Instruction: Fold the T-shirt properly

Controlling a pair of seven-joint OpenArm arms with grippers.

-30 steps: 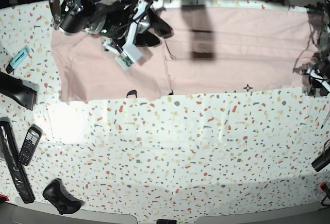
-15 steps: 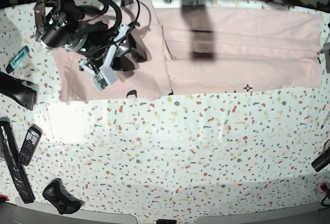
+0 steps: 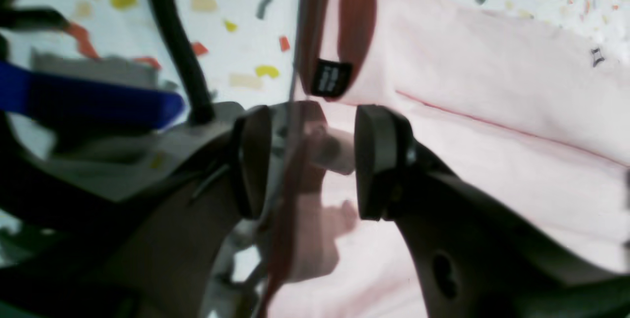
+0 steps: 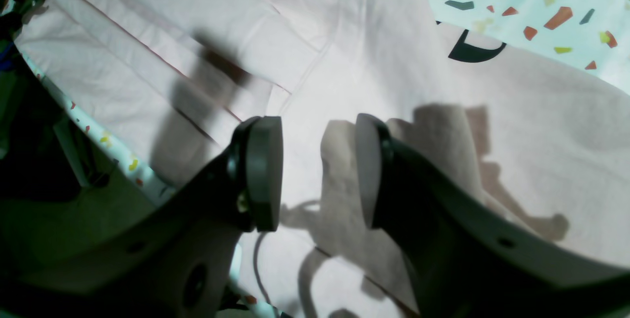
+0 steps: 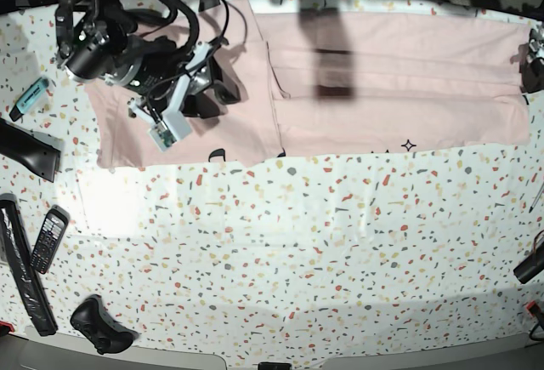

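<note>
The pale pink T-shirt [image 5: 399, 81] lies flat in a long band along the table's far side, with bits of black lettering [image 5: 218, 154] showing at its near edge. My right gripper [image 5: 217, 89] hovers over the shirt's left part. In the right wrist view it [image 4: 315, 170] is open above the cloth [image 4: 492, 111], near a black letter [image 4: 472, 49]. My left gripper [image 5: 534, 51] is at the shirt's right end. In the left wrist view it [image 3: 312, 160] is open at the cloth's edge [image 3: 492, 111].
On the speckled table [image 5: 297, 251] to the left lie a blue marker [image 5: 32, 93], a black wedge [image 5: 30, 153], a phone [image 5: 49, 238], a black bar [image 5: 21, 276] and a black controller [image 5: 102, 326]. A dark object [image 5: 531, 264] sits at the right edge.
The right arm moved left and toward the near side over the shirt. The left arm drew back up to the right edge, leaving the shirt's right end flat.
</note>
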